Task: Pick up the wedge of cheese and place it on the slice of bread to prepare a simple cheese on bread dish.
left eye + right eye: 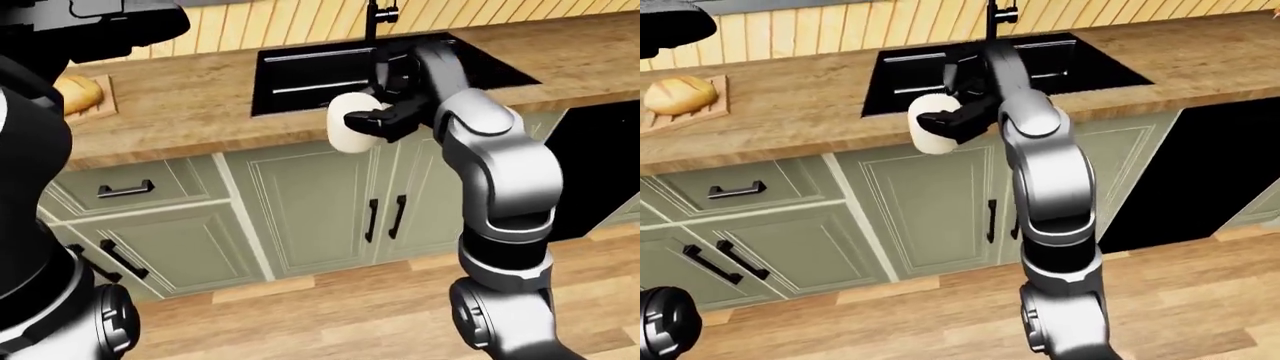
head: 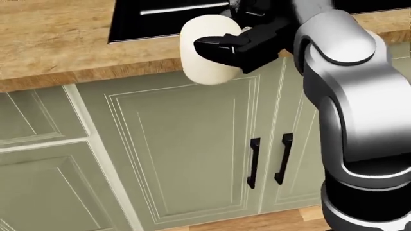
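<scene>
My right hand is shut on a pale, rounded piece of cheese and holds it just off the counter's edge, over the cabinet doors. Its black fingers wrap the cheese's right side. In the right-eye view the same cheese hangs below the black sink. The bread is a golden loaf-like piece on a wooden board at the far left of the counter, well away from the cheese. A dark shape at the top left of the left-eye view is my left arm; its fingers do not show.
The wooden counter runs across the views, with a black faucet behind the sink. Green cabinet doors with black handles stand below. A dark opening lies to the right, and plank floor lies underneath.
</scene>
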Controlling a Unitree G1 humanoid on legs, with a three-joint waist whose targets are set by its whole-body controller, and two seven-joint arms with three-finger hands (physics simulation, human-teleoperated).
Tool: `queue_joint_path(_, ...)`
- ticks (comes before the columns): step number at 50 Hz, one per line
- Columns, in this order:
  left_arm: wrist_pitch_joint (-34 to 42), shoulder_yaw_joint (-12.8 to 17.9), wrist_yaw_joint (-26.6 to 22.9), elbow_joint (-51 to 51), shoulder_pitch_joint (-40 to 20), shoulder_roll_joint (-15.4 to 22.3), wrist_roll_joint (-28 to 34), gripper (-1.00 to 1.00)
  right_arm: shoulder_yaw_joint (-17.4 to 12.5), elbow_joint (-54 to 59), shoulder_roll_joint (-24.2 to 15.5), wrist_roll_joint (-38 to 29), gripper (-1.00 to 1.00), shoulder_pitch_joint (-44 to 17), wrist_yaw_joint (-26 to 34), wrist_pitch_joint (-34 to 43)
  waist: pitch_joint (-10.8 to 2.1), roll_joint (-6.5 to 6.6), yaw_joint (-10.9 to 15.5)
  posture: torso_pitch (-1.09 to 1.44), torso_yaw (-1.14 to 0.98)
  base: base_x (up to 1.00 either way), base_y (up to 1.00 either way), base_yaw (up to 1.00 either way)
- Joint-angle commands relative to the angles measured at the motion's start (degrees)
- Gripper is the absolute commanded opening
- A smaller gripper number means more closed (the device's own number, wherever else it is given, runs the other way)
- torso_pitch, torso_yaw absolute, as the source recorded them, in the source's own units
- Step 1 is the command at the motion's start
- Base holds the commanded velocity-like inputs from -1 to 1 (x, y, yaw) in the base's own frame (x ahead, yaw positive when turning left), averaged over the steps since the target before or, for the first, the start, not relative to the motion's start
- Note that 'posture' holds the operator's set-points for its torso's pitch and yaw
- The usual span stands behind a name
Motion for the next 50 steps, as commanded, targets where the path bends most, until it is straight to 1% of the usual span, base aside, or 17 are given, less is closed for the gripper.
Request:
queue_joint_path(1,-1.59,0.48,-0.39,-1.27,-2.12,0.75,-0.13,1.00,-2.18,-2.72,-1.09,-0.86,-1.00,-2.84,-0.75,-2.71,-1.98,0.09,-0.64,0.00,0.00,0.00,0.34,0.00)
queue_joint_path(7,-1.88,0.69,-0.39,-0.89,-2.23,1.12,-0.26,1.00,-2.29,-2.68,-1.17,-1.02,-1.00,-3.04,-0.78,-2.72,-1.44,-3.08,-0.72,0.00,0.00,0.00,0.34,0.00)
queue_joint_path(10,-2.19,0.50,-0.48,-0.72,-2.13,1.12,-0.13,1.00,-2.27,-2.58,-1.21,-1.05,-1.00,-2.94,-0.71,-2.94,-2.04,-6.41,-0.49,0.00,0.00,0.00,0.34,0.00)
queue_joint_path(11,-2.29,0.40,-0.54,-0.68,-2.10,1.17,-0.01,1.00,-2.31,-2.60,-1.18,-1.04,-1.00,-2.96,-0.71,-2.93,-1.75,-4.45,-1.03,0.00,0.00,0.00,0.34,0.00)
queue_joint_path(14,-2.47,0.42,-0.63,-0.38,-2.16,1.13,0.09,1.00,-2.35,-2.42,-1.30,-1.04,-1.00,-3.08,-0.61,-3.01,-2.72,-5.39,-0.41,0.00,0.00,0.00,0.34,0.00)
queue_joint_path(18,-2.31,0.34,-0.56,-0.47,-2.29,1.05,0.11,1.00,-2.32,-2.38,-1.30,-1.07,-1.00,-3.06,-0.53,-3.04,-1.81,-3.69,-0.12,0.00,0.00,0.00,0.33,0.00)
queue_joint_path(21,-1.94,0.44,-0.27,-0.78,-2.40,0.83,-0.20,1.00,-2.37,-2.56,-1.27,-1.07,-1.00,-2.98,-0.53,-2.97,-1.52,-0.36,-0.59,0.00,0.00,0.00,0.34,0.00)
queue_joint_path(22,-1.84,0.42,-0.15,-0.88,-2.40,0.71,-0.34,1.00,-2.31,-2.67,-1.25,-1.10,-1.00,-2.99,-0.55,-2.86,-2.14,1.97,-0.78,0.00,0.00,0.00,0.33,0.00)
queue_joint_path(23,-1.90,0.19,-0.07,-1.04,-2.29,0.61,-0.24,1.00,-2.33,-2.67,-1.26,-1.09,-1.00,-2.94,-0.51,-2.96,-3.00,2.94,-1.28,0.00,0.00,0.00,0.34,0.00)
queue_joint_path(25,-2.01,0.07,-0.12,-0.85,-2.24,0.53,0.00,1.00,-2.32,-2.62,-1.23,-1.09,-1.00,-2.86,-0.51,-3.05,-1.45,2.02,-0.90,0.00,0.00,0.00,0.33,0.00)
queue_joint_path(37,-1.96,0.33,-0.31,-0.69,-2.28,0.48,0.21,1.00,-2.25,-2.45,-1.16,-1.14,-1.00,-2.89,-0.69,-3.29,-2.23,-5.70,-0.18,0.00,0.00,0.00,0.34,0.00)
queue_joint_path(38,-1.98,0.38,-0.32,-0.68,-2.28,0.50,0.18,1.00,-2.25,-2.47,-1.14,-1.16,-1.00,-2.89,-0.70,-3.30,-1.91,-4.57,-0.75,0.00,0.00,0.00,0.34,0.00)
queue_joint_path(40,-2.06,0.58,-0.38,-0.60,-2.26,0.67,0.05,1.00,-2.34,-2.75,-1.01,-1.21,-1.00,-3.09,-0.85,-3.04,-2.47,-5.49,-0.29,0.00,0.00,0.00,0.34,0.00)
queue_joint_path(43,-2.26,0.53,-0.31,-0.51,-2.18,0.78,-0.06,1.00,-2.73,-2.71,-1.00,-0.75,-1.00,-3.14,-0.98,-3.16,-2.49,-4.62,-0.03,0.00,0.00,0.00,0.34,0.00)
queue_joint_path(47,-2.43,0.34,-0.33,-0.50,-2.12,0.77,0.06,1.00,-2.82,-2.50,-1.06,-0.56,-1.00,-3.03,-1.29,-3.45,-1.42,-1.28,-0.37,0.00,0.00,0.00,0.33,0.00)
queue_joint_path(49,-2.42,0.35,-0.33,-0.48,-2.12,0.77,0.07,1.00,-2.75,-2.62,-1.06,-0.46,-1.00,-3.08,-1.40,-3.31,-2.50,3.16,-0.72,0.00,0.00,0.00,0.34,0.00)
queue_joint_path(50,-2.31,0.40,-0.30,-0.56,-2.18,0.80,-0.01,1.00,-2.66,-2.70,-1.04,-0.44,-1.00,-3.10,-1.46,-3.20,-2.50,1.54,-0.62,0.00,0.00,0.00,0.34,0.00)
